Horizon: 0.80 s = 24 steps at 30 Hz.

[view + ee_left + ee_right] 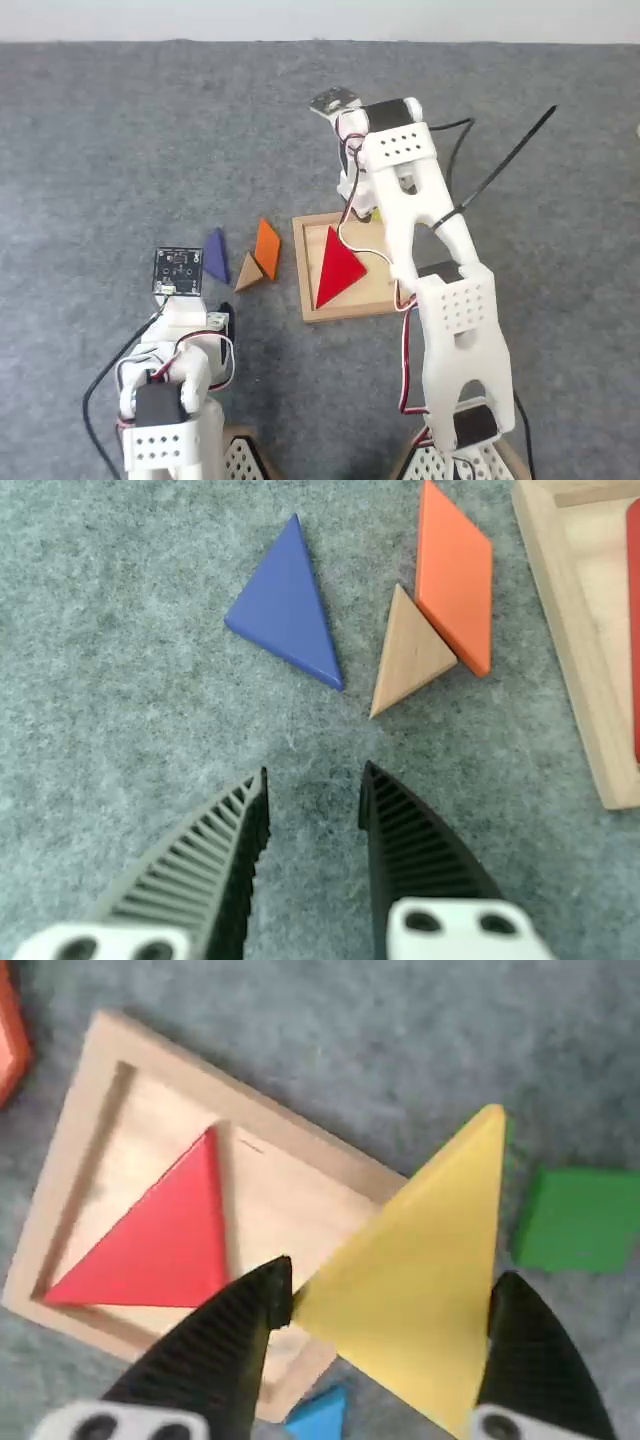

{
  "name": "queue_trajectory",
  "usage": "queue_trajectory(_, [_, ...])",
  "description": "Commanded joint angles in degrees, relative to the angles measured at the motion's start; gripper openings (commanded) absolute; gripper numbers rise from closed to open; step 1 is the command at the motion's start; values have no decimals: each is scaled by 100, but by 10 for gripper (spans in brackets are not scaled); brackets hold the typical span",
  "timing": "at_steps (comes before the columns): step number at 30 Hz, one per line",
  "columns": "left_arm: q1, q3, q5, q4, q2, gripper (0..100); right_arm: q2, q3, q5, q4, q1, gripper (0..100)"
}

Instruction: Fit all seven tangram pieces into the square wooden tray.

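The square wooden tray (pixel 375 295) holds a big red triangle (pixel 335 268) against its left side. My right gripper (pixel 390 1300) hangs over the tray's far edge, shut on a large yellow triangle (pixel 430 1280) held above the tray rim (pixel 250 1095). A blue triangle (pixel 285 605), a tan triangle (pixel 410 655) and an orange parallelogram (pixel 455 575) lie on the carpet left of the tray. My left gripper (pixel 312 800) is open just short of them, holding nothing.
A green square (pixel 580 1218) and a small light-blue piece (pixel 320 1415) lie on the carpet right of the tray, beneath the right arm (pixel 400 160). Grey carpet (pixel 120 150) covers the table, with free room to the left and far side.
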Motion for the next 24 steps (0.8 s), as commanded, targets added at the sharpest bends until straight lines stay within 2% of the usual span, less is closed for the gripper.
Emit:
queue_trajectory(1, [-9, -48, 44, 18, -105, 151, -75, -185, 475, 207, -119, 273])
queue_trajectory(11, [-9, -48, 44, 18, -105, 151, -75, 501, 2462, 198, -330, 274])
queue_trajectory(24, [-9, -48, 44, 18, -105, 151, -101, 1336, 3244, 207, -514, 272])
